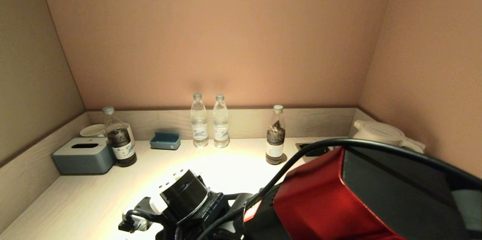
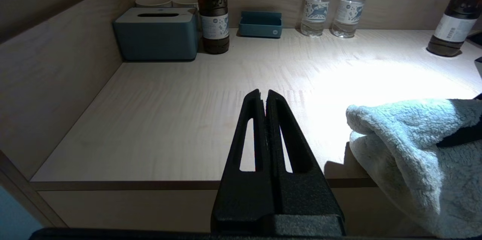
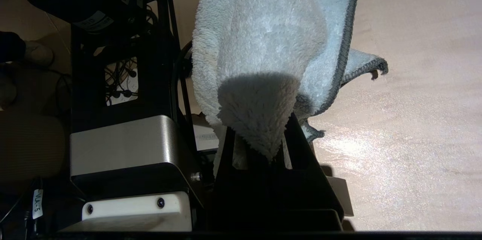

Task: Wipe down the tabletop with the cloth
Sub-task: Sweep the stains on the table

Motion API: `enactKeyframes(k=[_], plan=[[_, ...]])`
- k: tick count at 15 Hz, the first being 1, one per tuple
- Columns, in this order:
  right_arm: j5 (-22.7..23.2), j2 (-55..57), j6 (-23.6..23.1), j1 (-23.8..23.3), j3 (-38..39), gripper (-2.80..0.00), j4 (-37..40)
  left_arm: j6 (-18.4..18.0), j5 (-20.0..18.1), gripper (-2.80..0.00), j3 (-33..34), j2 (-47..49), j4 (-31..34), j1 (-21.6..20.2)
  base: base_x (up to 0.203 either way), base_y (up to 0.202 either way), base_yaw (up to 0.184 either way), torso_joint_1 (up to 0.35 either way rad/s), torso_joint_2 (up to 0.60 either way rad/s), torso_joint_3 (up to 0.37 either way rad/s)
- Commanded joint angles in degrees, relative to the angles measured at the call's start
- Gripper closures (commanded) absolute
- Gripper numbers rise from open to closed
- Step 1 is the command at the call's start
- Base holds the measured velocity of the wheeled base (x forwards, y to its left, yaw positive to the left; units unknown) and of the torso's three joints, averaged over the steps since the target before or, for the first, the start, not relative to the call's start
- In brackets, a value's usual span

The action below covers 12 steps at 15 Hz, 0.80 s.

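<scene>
A fluffy light-blue cloth (image 3: 263,37) hangs bunched from my right gripper (image 3: 260,138), which is shut on it just above the front part of the pale wooden tabletop (image 3: 414,119). The cloth covers the fingertips. The cloth also shows in the left wrist view (image 2: 406,138), by the table's front edge. My left gripper (image 2: 263,95) is shut and empty, held at the front edge of the tabletop (image 2: 169,119), to the left of the cloth. In the head view the red and black right arm (image 1: 339,202) hides the cloth.
A blue tissue box (image 1: 83,155), white cups (image 1: 92,131) and a dark bottle (image 1: 119,138) stand back left. A small blue tray (image 1: 165,140), two clear bottles (image 1: 209,121), another dark bottle (image 1: 275,136), a socket (image 1: 314,149) and a white kettle (image 1: 380,132) line the back.
</scene>
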<state>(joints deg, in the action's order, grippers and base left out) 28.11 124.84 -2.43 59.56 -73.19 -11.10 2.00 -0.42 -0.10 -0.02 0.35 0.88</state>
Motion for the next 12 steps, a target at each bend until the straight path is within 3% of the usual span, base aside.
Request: enactKeyframes(k=[1,4,8,11,12], plan=[[0.19,-1.53,-0.04,0.40,0.25,0.00,-0.11,0.02,-0.02,0.00,0.01,0.02,0.00,0.00,0.000,0.000,0.000,0.000,0.00,0.000],[-2.68,-4.66,0.04,-0.19,0.28,0.00,-0.15,0.02,-0.02,0.00,0.01,0.02,0.09,0.00,0.000,0.000,0.000,0.000,0.00,0.000],[-4.61,-4.66,1.04,-9.97,-1.18,0.00,0.19,0.02,-0.02,0.00,0.01,0.02,0.09,0.00,0.000,0.000,0.000,0.000,0.00,0.000],[-7.53,-5.30,4.83,-19.48,-1.13,0.00,0.20,0.02,-0.02,0.00,0.01,0.02,0.00,0.00,0.000,0.000,0.000,0.000,0.00,0.000],[-8.12,-5.54,5.62,-20.08,-1.02,0.00,0.21,0.02,-0.02,0.00,0.01,0.02,0.01,0.00,0.000,0.000,0.000,0.000,0.00,0.000]])
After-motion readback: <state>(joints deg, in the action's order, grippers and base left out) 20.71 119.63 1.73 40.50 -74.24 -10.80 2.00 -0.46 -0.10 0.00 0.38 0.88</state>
